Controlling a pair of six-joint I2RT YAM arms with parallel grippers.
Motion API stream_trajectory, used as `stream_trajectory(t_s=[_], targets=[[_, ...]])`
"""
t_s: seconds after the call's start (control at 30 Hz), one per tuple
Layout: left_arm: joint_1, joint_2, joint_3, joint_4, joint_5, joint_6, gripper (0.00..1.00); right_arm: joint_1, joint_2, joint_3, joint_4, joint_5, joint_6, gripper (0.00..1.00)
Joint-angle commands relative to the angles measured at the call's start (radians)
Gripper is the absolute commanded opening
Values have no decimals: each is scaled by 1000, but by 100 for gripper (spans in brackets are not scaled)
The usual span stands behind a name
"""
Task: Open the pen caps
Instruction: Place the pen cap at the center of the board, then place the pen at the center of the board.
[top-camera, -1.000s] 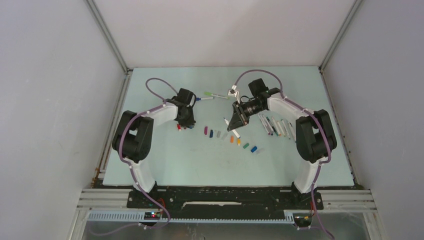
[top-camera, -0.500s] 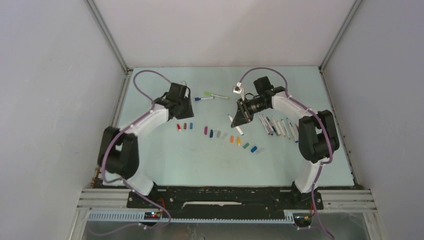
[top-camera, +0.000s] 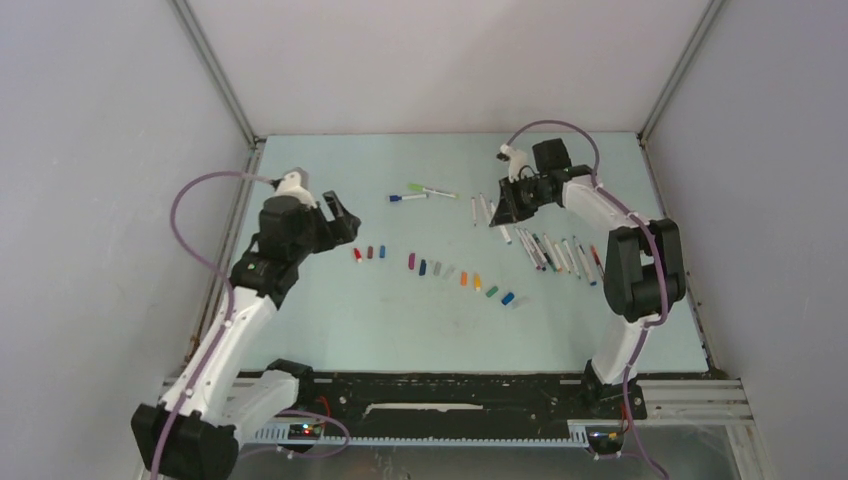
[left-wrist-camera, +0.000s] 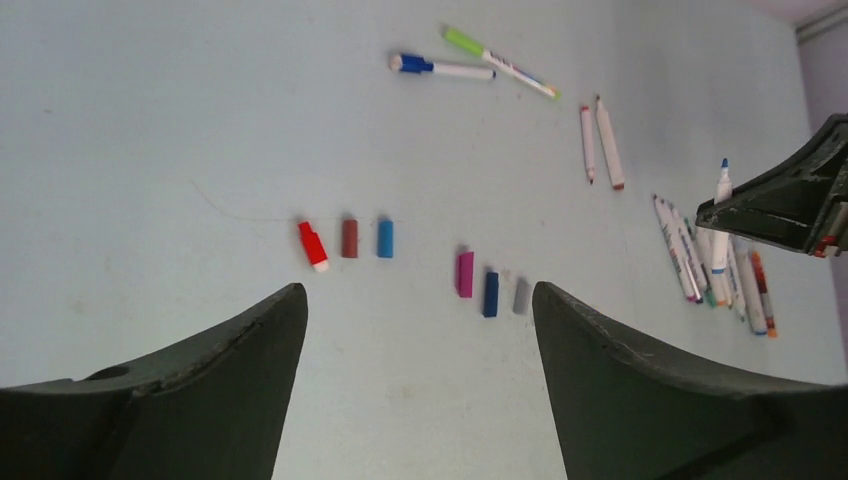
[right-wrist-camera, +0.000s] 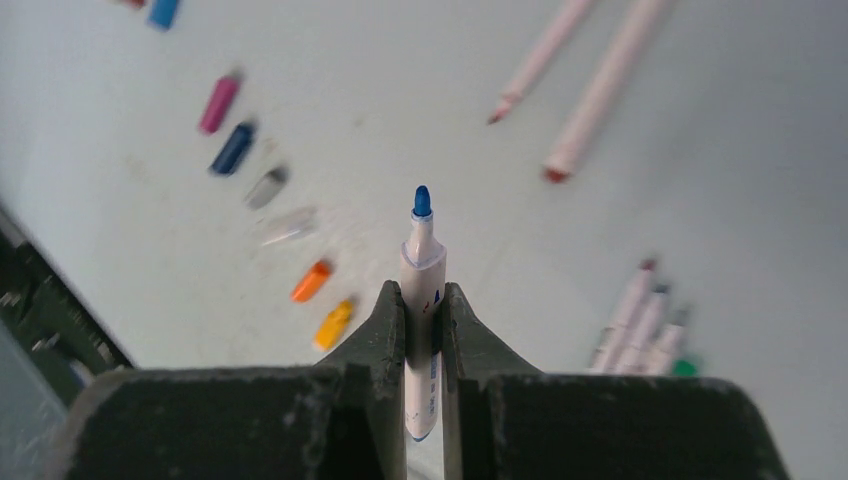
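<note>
Right wrist view: the right gripper (right-wrist-camera: 424, 300) was pinching a white pen (right-wrist-camera: 421, 250) by its barrel. The blue tip was bare and pointed away from the fingers, above the table (right-wrist-camera: 700, 150).

Left wrist view: the left gripper (left-wrist-camera: 418, 290) was spread wide with nothing between its jaws, hovering at the left end of the row of caps (left-wrist-camera: 400, 260). The caps lay loose in a line on the table, none on a pen. Beyond the row lay a blue-capped pen (left-wrist-camera: 440, 68) and a green-capped pen (left-wrist-camera: 495, 58), both closed. Right of the row lay the bundle of open pens (top-camera: 560, 255). The white pen hung beyond the row's right end, near the far end of that bundle.

Judgement: the step in hand appeared to be laying the white pen down with the finished ones.
- Lower it until the barrel lies nearly flat before letting go, so it neither drops nor rolls toward the row.
- Line it up with the bundle and set it just beside, without nudging the others.
- Keep the wet tip off the table.
- Two capped pens beyond the row looked to remain.
</note>
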Motion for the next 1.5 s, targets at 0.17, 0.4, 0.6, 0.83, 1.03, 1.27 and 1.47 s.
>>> stream_trajectory(t_s=[0.17,0.4,0.6,0.83,1.03,1.27,1.47], targets=[[149,-140,52,-188,120,178,89,-39,145,275,-25,264,76,6],[152,-170,-10,-180,32,237,89,-40,276,437,-80,297,96,8],[172,-191,-20,-175,15,238,89,-33,356,502,-102,324,91,10],[172,-191,-21,-175,14,239,89,-14,425,547,-124,350,85,11],[172,-188,-24,-174,17,239,89,-2,481,607,-162,369,89,12],[172,-187,-26,-174,19,239,89,2,495,632,-177,383,95,15],[172,-188,-26,-173,18,240,89,4,497,629,-179,386,96,18]])
